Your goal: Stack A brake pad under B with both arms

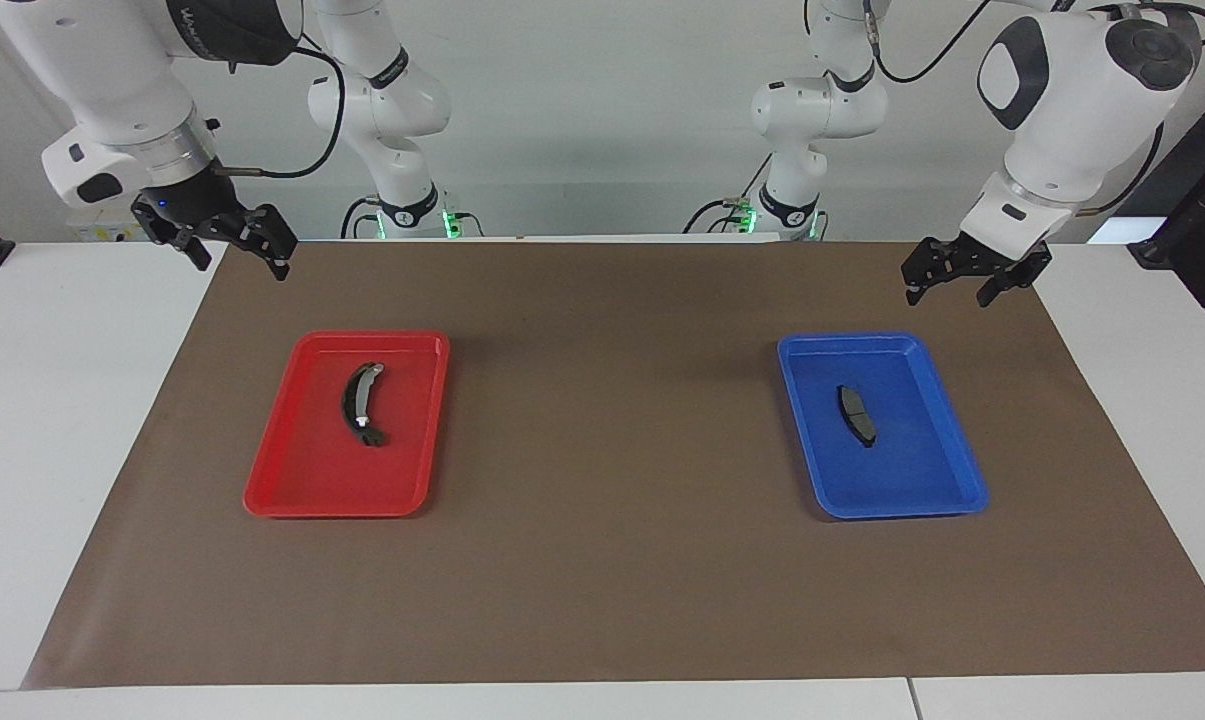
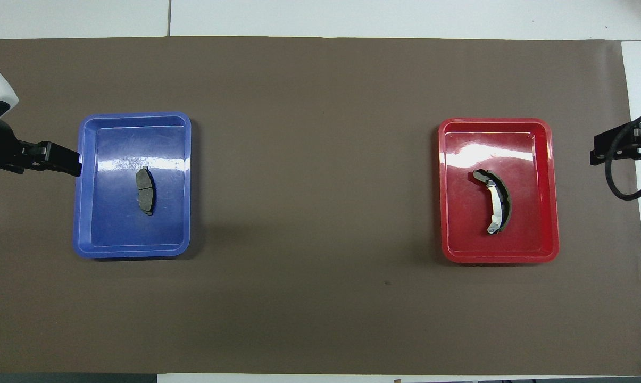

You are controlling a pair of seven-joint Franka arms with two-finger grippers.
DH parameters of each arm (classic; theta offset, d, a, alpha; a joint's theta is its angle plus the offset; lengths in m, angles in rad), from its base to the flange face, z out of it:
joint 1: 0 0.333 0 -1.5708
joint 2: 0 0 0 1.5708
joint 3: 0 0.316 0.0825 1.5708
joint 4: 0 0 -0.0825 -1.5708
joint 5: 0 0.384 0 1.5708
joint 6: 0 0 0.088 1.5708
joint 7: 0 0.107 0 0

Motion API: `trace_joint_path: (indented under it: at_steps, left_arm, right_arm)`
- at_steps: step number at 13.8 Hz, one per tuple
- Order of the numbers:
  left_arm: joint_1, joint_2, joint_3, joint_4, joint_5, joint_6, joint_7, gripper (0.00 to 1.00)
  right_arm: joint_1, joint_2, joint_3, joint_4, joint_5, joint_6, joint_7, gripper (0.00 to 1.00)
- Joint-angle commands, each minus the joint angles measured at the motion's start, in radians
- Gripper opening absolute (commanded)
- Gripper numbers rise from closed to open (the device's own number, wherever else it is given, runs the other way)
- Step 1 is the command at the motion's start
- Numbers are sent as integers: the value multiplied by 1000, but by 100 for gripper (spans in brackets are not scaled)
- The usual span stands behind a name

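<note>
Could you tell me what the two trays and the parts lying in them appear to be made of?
The red tray and blue tray look like glossy moulded plastic: both mirror the lights. The A brake pad in the blue one is matte dark grey, probably friction material. B in the red one seems to be metal, going by its pale silver strip, with a dark lining along the arc.

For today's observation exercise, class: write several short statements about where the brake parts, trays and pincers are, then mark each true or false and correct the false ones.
1. The A brake pad lies in the blue tray. True.
2. B lies on the brown mat. False: it lies in the red tray.
3. The left pincer holds the pad. False: it hangs in the air near the blue tray, holding nothing.
4. The right pincer touches neither part. True.
5. The parts are stacked. False: they lie in separate trays.
</note>
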State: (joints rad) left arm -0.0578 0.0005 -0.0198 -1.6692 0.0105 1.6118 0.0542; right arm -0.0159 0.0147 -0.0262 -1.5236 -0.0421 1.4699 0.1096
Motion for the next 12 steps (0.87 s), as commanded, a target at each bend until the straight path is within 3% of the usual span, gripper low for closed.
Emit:
trace_joint_path:
  at_steps: [1,12]
  left_arm:
    - [9,1,-2,2,-12,-1,-7,98]
    - [3,1,-3,2,-12,2,-4,98]
  right_arm:
    - [-1,-21,3,-26,-15,9,-15,100]
    - [-1,-21,3,-27,-12,13,-11,100]
